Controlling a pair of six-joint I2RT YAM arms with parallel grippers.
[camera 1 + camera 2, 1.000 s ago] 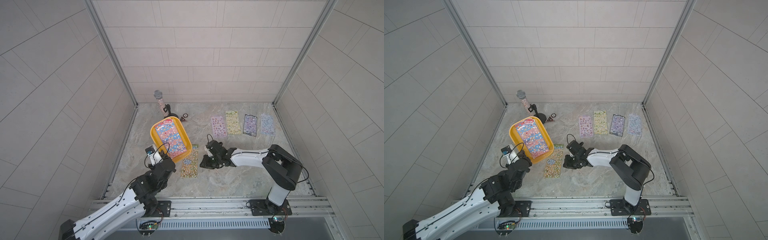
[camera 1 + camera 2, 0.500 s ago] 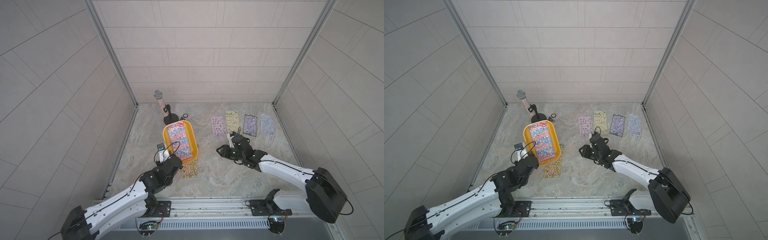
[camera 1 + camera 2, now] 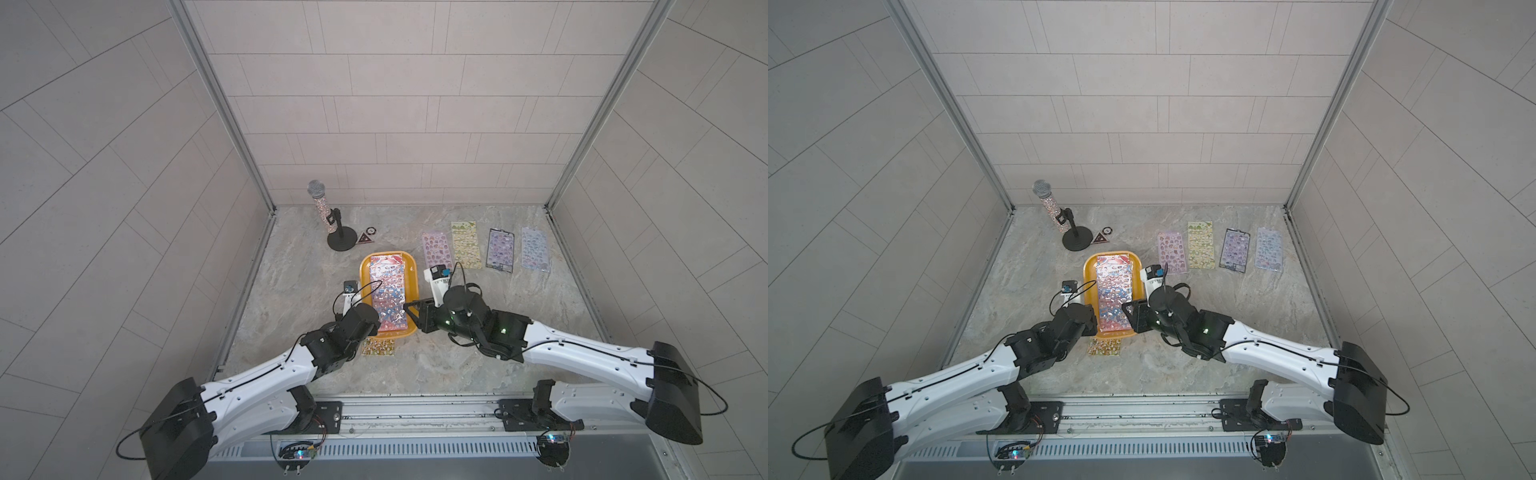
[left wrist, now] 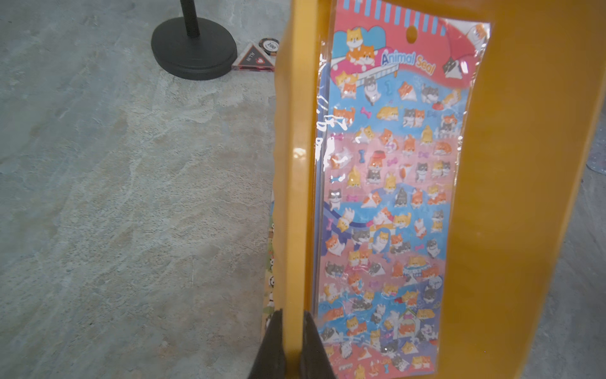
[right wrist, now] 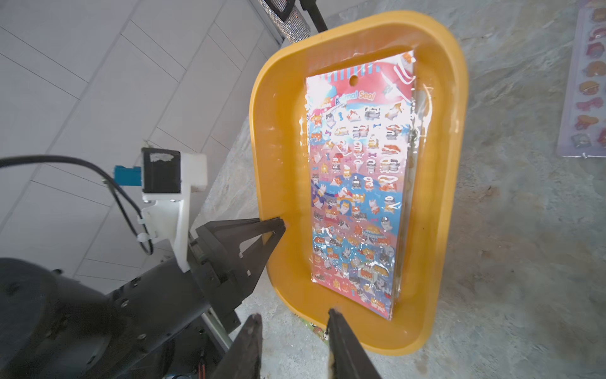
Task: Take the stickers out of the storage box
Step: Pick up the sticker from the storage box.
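Jaws of the left gripper (image 4: 292, 315) are clenched on the left long rim of the box (image 4: 295, 147), towards its near end. Those of the right gripper (image 5: 292, 313) stand apart and empty. They hover over the right long rim, by the right edge of the stickers (image 5: 357, 197).

A loose sheet (image 3: 377, 347) lies on the floor, partly pinned under the box's near end. The stickers lie as a flat stack in glossy sleeves along the box floor.

Likely faults:
- (a) The right jaws close on the wall rather than on a sheet, because they hover so close to it.
- (b) The slick sleeve slips, or several sheets rise together, since the top one lies flush on the rest.
- (c) A pull drags the box if the left clamp slides on the smooth rim, scuffing the pinned sheet.

Farther back, four sheets (image 3: 466, 244) lie in a row to the right, the nearest close to the box; a careless set-down could overlap them. A microphone (image 3: 322, 205) on its stand, with a triangle (image 3: 364, 238) and badge (image 3: 371, 230), stands near the far rim, where a shoved box could topple it.
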